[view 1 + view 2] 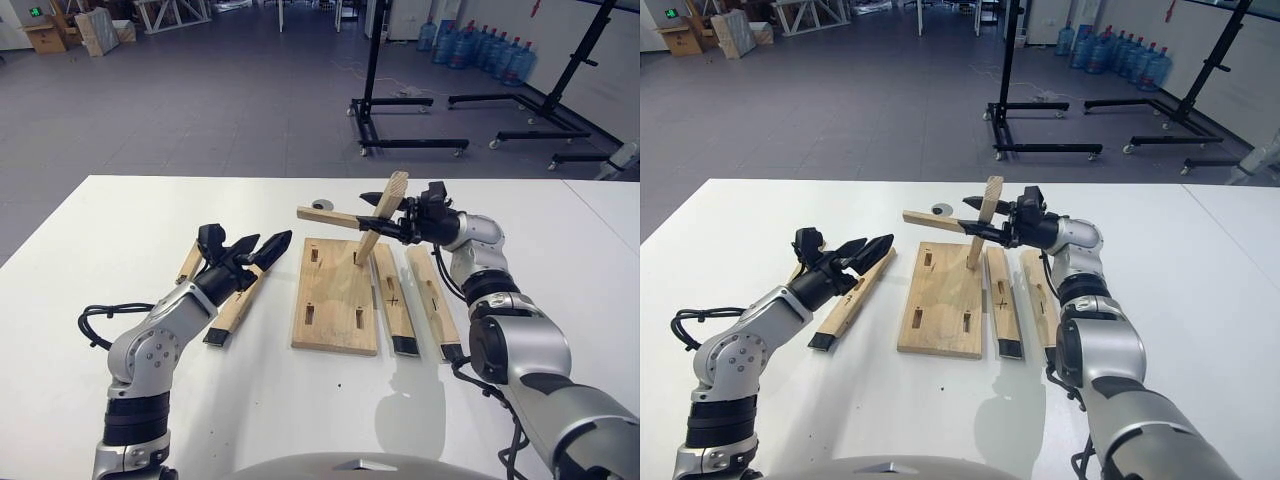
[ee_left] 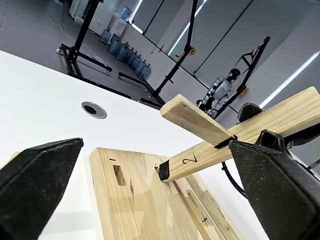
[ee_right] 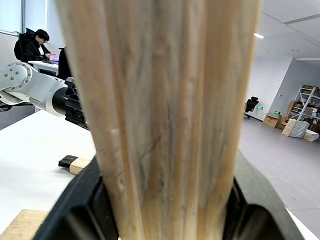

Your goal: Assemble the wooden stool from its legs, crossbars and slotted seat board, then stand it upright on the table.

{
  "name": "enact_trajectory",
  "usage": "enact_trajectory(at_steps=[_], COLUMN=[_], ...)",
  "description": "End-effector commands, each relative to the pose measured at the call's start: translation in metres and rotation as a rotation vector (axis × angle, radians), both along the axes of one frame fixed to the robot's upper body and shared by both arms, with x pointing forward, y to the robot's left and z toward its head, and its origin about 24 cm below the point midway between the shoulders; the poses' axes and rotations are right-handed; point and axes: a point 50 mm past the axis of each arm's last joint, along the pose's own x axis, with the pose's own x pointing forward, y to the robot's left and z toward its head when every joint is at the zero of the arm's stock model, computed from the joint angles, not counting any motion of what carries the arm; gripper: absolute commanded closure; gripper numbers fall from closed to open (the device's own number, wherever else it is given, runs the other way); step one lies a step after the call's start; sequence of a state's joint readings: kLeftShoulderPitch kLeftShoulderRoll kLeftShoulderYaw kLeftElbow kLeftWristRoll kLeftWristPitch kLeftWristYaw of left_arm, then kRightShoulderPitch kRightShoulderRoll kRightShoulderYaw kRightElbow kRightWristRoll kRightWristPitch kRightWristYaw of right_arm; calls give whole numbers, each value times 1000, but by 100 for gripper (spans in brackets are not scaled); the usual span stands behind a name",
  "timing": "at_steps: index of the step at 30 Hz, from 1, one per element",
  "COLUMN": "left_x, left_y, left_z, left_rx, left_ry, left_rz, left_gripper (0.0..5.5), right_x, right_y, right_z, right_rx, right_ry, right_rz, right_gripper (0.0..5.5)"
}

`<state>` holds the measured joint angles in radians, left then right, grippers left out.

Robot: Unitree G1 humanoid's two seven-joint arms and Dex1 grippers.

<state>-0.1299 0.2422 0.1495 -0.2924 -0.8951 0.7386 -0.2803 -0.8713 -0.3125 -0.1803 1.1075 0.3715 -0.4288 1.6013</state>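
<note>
The slotted seat board point(image 1: 335, 295) lies flat mid-table. My right gripper point(image 1: 385, 222) is shut on a wooden leg point(image 1: 388, 200) that stands tilted, its lower end at the board's far right slot. A crossbar point(image 1: 325, 215) sticks out leftward from that leg. Two more legs point(image 1: 393, 298) point(image 1: 432, 295) lie side by side right of the board. My left gripper point(image 1: 264, 247) hovers open left of the board, above one further leg point(image 1: 232, 305). In the left wrist view, the open fingers point(image 2: 40, 185) frame the board point(image 2: 135, 200) and the held leg point(image 2: 240, 135). The leg point(image 3: 165, 120) looms close in the right wrist view.
A round cable hole point(image 1: 322, 204) sits in the white table point(image 1: 120, 230) behind the board. A black cable point(image 1: 95, 320) loops beside my left arm. Black wheeled stands point(image 1: 410, 140) and water bottles are on the floor beyond the table's far edge.
</note>
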Motion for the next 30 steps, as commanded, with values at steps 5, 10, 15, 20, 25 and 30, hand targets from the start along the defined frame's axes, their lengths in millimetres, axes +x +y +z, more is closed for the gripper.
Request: enact_trajectory(at_steps=[5, 10, 15, 20, 25, 30], left_x=[-1, -2, -2, -2, -2, -2], left_y=[-6, -6, -5, -6, -8, -7], left_z=[2, 2, 2, 2, 2, 1], left_rx=[9, 8, 6, 4, 3, 2], left_ry=[-12, -8, -8, -6, -5, -1], left_rz=[-21, -20, -19, -20, -23, -19], left_gripper=[15, 15, 15, 15, 15, 15], right_x=[-3, 0, -8, -12, -10, -9], right_y=[4, -9, -13, -3, 3, 2], right_z=[-16, -34, -61, -71, -71, -69], right_rx=[-61, -100, -216, -262, -252, -202], right_ry=[135, 400, 598, 622, 616, 630], right_rz=[54, -33, -67, -32, -47, -65], right_gripper=[344, 344, 344, 344, 344, 344])
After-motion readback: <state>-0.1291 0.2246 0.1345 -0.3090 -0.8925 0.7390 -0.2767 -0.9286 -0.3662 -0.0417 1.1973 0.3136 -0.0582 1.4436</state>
